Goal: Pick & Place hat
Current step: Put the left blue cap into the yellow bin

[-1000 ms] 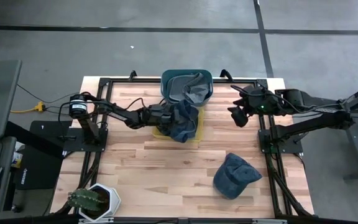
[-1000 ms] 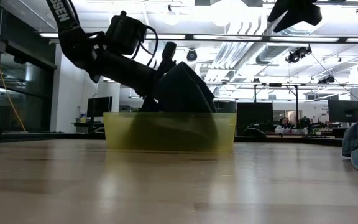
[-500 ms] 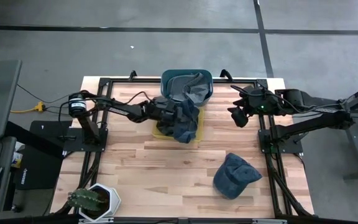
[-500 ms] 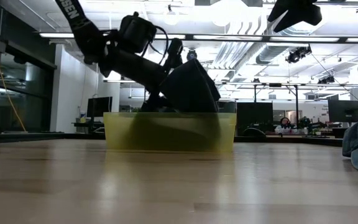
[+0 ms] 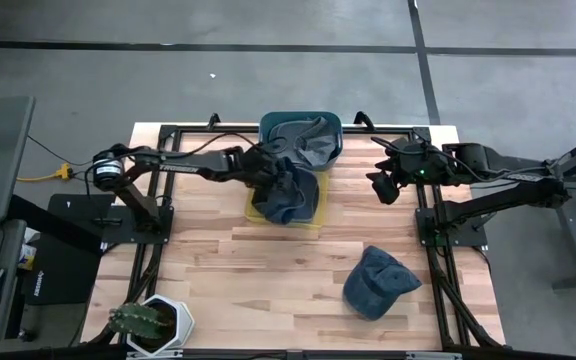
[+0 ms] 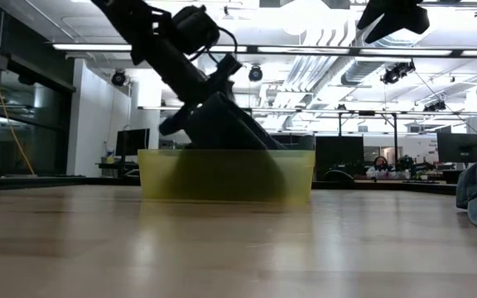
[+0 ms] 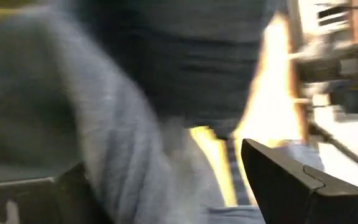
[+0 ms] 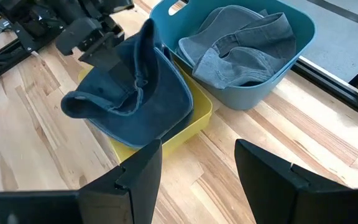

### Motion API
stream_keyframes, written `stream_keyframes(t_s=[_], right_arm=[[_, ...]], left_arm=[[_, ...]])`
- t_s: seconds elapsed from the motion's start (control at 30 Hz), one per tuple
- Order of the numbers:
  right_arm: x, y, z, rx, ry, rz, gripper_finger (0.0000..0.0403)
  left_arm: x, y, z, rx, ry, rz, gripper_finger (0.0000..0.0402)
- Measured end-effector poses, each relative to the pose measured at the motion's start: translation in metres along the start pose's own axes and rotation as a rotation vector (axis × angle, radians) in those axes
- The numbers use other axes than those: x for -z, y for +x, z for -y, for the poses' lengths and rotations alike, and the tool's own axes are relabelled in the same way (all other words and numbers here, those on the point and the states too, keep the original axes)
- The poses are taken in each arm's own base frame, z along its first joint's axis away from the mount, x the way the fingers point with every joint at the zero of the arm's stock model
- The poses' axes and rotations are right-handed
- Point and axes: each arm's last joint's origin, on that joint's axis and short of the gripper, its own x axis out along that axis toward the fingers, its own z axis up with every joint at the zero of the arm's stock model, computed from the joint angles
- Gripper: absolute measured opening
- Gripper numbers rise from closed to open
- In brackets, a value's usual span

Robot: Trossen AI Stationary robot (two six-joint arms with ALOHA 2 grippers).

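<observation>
A teal tub [image 5: 300, 122] holding two grey caps is set at the bench's [image 5: 268, 290] far edge, just behind a yellow tray [image 8: 191, 124]; a potted cactus [image 5: 138, 322] is seen at the near left corner, and a second blue hat [image 5: 376, 283] lies near the right side, well apart. The hat [image 8: 135, 102] is draped in the tray, crumpled, spilling over the rim, its long axis not clear. The left tool [image 8: 107, 53] is pressed at the hat with fingers parted, while the right tool [image 8: 197, 168] is held wide and empty above the bench's right side.
</observation>
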Motion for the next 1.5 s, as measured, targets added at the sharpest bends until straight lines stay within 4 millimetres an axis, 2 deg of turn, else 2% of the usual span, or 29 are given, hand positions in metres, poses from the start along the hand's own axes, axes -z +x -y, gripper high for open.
stream_keyframes(t_s=[0.47,0.57,0.67,0.93,1.23,1.5], right_arm=[[0.0,0.0,0.0,0.004,0.0,0.002,0.0197],[0.0,0.0,0.0,0.004,-0.001,0.001,0.0197],[0.0,0.0,0.0,0.008,-0.001,0.003,0.0197],[0.0,0.0,0.001,0.016,-0.001,0.009,0.0197],[0.0,0.0,0.001,0.029,-0.001,0.019,0.0197],[0.0,0.0,0.001,0.029,-0.001,0.018,0.0197]], left_arm=[[-0.015,-0.043,0.023,-0.433,0.217,0.031,0.0257],[-0.018,-0.049,0.031,-0.412,0.265,-0.012,0.0257],[-0.016,-0.058,0.039,-0.367,0.304,-0.136,0.0257],[0.016,-0.057,0.059,-0.24,0.349,-0.308,0.0257],[0.056,-0.056,0.077,-0.271,0.451,-0.256,0.0256],[0.077,-0.056,0.089,-0.186,0.465,-0.291,0.0256]])
